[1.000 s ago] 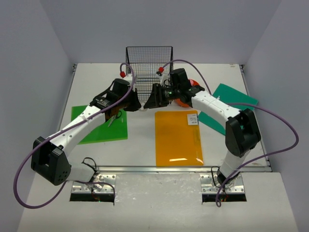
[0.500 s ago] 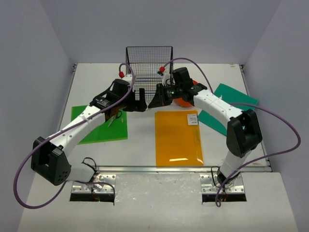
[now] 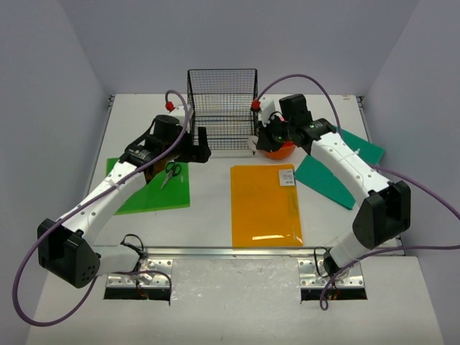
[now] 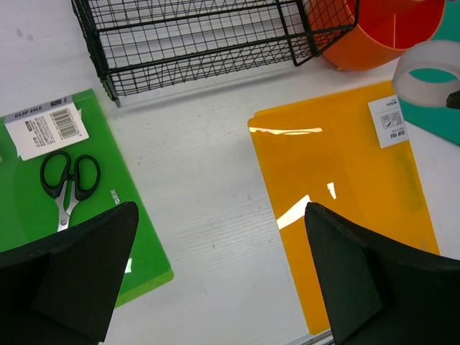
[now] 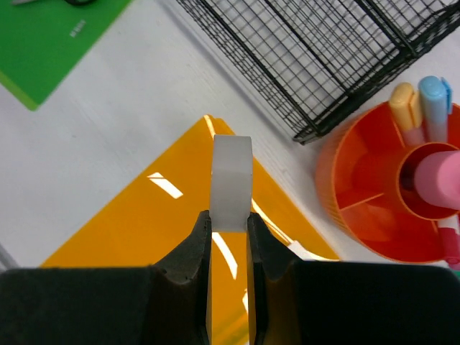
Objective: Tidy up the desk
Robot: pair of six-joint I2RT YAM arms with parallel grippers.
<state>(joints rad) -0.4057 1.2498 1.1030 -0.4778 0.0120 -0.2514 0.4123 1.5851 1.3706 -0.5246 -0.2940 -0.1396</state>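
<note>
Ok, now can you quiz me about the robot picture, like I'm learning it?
1. True or false: the black-handled scissors lie on the flat green plastic folder.
2. What is the right gripper holding? A the scissors, B a white roll of tape, C the green folder.
3. Fill the gap: the left gripper has its jaws ____.
Key: 1 true; 2 B; 3 open.
</note>
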